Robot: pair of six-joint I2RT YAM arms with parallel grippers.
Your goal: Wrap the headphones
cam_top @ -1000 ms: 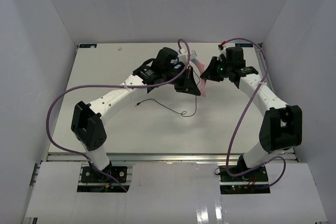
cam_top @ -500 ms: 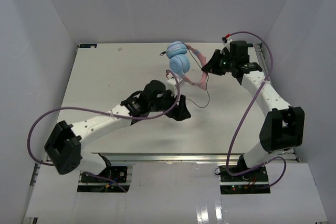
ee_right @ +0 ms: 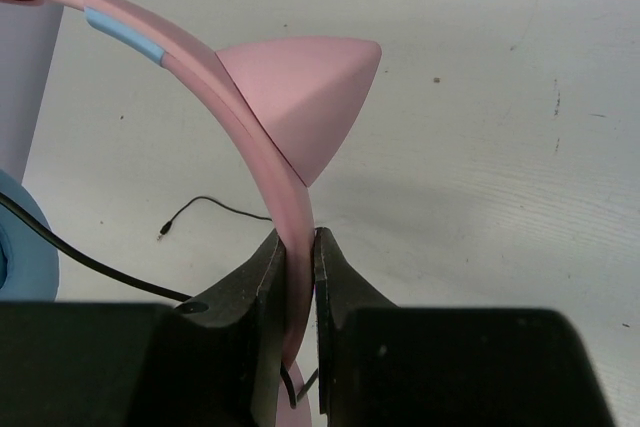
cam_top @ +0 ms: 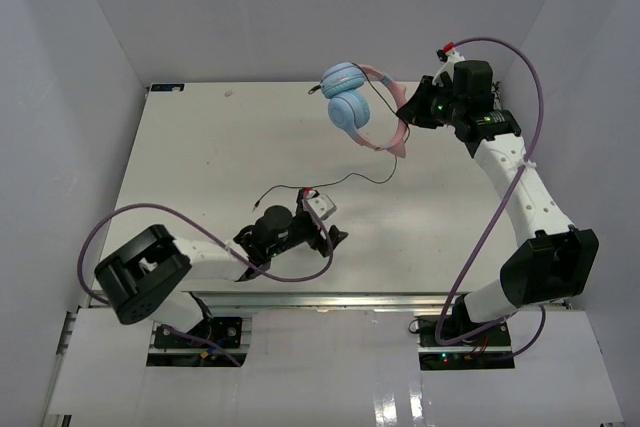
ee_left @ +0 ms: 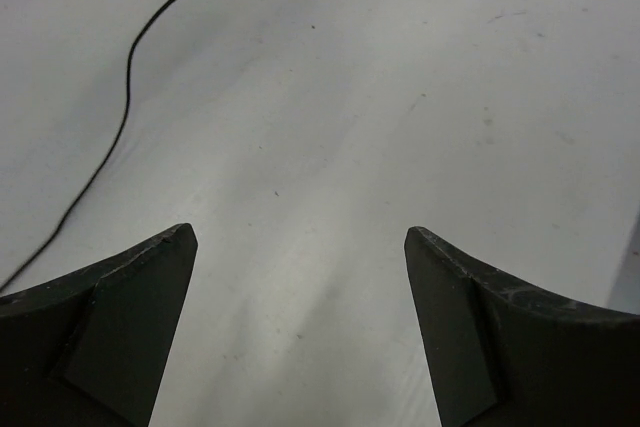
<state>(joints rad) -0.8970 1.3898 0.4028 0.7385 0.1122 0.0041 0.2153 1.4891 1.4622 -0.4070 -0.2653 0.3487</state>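
1. Right end effector (cam_top: 405,113): located at the far right of the scene on the extended right arm (cam_top: 520,177). In the right wrist view, the right end effector (ee_right: 297,247) is clamped on the pink headband (ee_right: 270,157), with one finger pressed against each side of the band.

2. Headphones (cam_top: 350,107): suspended from this grip above the far part of the surface (cam_top: 200,147), just left of the right end effector. The two light-blue earcups (cam_top: 345,95) sit close together at the far left end of the headband (cam_top: 385,137). One cat-ear point (ee_right: 300,82) stands on the headband directly above the fingers. Part of one earcup (ee_right: 15,237) shows at the left edge of the right wrist view.

3. Cord (cam_top: 350,179): the thin black cord drops from the headphones and lies across the surface toward the near left. It ends in the plug (cam_top: 258,206), which rests on the surface; the plug (ee_right: 162,233) also shows in the right wrist view.

4. Left end effector (cam_top: 330,233): positioned low near the near edge of the surface, on the folded left arm (cam_top: 200,257). The left wrist view shows the left end effector (ee_left: 300,247) with its fingers spread wide and only bare surface between them. A length of cord (ee_left: 125,77) lies to its left, not touching it.
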